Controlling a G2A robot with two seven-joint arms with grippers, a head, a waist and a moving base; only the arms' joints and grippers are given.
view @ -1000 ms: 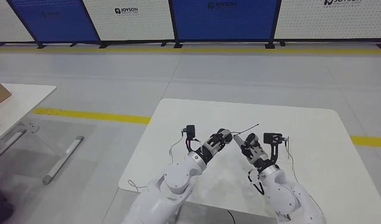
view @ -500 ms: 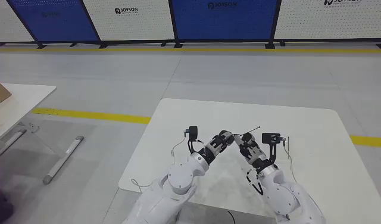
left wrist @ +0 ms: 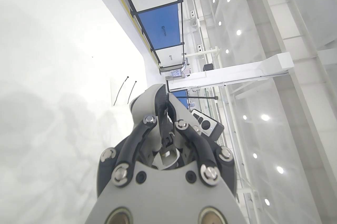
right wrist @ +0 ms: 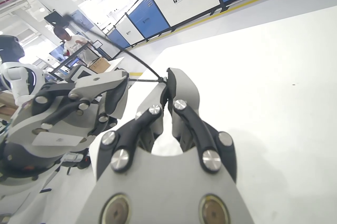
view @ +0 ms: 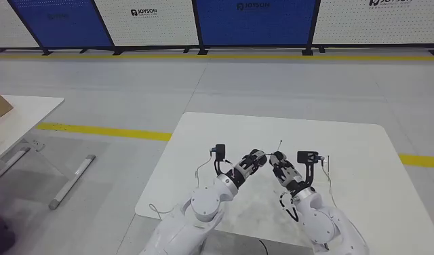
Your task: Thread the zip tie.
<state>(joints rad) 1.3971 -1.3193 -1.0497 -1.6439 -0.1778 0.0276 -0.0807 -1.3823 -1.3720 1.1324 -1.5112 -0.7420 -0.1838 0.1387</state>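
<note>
A thin black zip tie (right wrist: 137,59) is held above the white table (view: 339,140) between both grippers. My right gripper (right wrist: 165,83) is shut on it, and a long length sticks out past the fingers. A short stretch of the zip tie runs across to my left gripper (right wrist: 123,83), which is shut on the other part. In the top view the left gripper (view: 256,159) and right gripper (view: 277,161) almost touch near the table's middle, with the zip tie (view: 279,146) rising between them. In the left wrist view the left gripper (left wrist: 165,93) is pinched together, and the zip tie (left wrist: 205,98) pokes out beyond it.
Two spare zip ties (left wrist: 123,90) lie side by side on the table near its edge. A grey floor with a yellow line (view: 102,130) and blue and white panels (view: 258,11) lie beyond the table.
The two grippers have drawn closer together. The zip tie's free length has swung from slanting right to pointing more straight up the top view.
</note>
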